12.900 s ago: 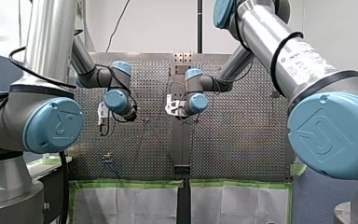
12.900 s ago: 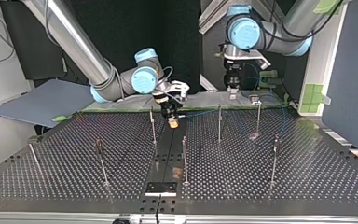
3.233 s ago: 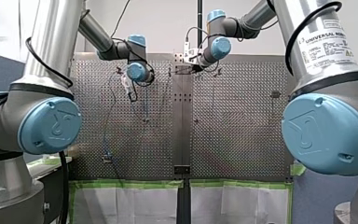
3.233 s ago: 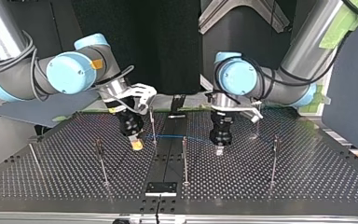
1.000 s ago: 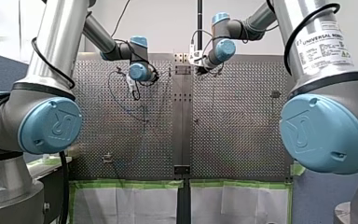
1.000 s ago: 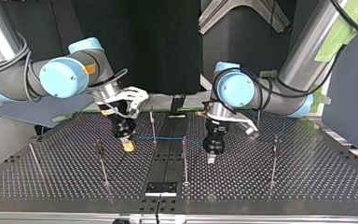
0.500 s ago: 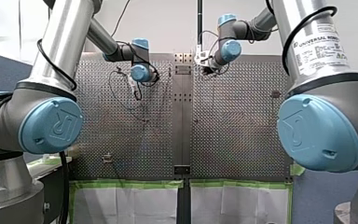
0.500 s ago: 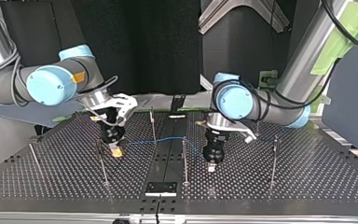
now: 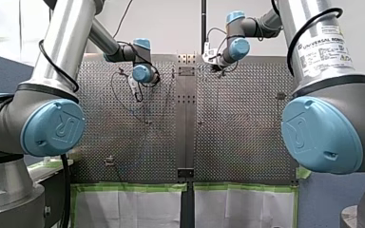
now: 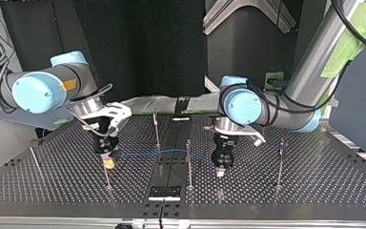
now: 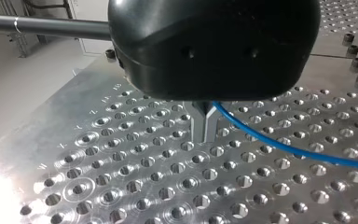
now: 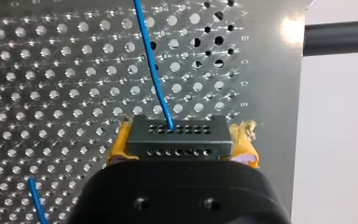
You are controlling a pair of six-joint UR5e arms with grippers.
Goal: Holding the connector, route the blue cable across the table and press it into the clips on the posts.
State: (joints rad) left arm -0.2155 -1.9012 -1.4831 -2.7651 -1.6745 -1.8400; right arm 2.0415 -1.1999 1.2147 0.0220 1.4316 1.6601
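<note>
In the right wrist view my right gripper is shut on a black connector, held between yellow pads. The blue cable leaves the connector and runs ahead over the perforated plate. In the top view my right gripper hangs low at the left, beside a thin post. From it the blue cable stretches across the middle, past another post, to my left gripper. The left wrist view shows my left gripper with metal fingers shut on the blue cable, just above the plate.
More thin posts stand on the perforated table: one behind the cable, one at the top view's right and one at its far left. A dark strip runs down the table's middle to a small black block.
In the top view my right gripper has moved left and nearer the camera with the connector, drawing the cable along. My left gripper has shifted much nearer and lower, still shut.
</note>
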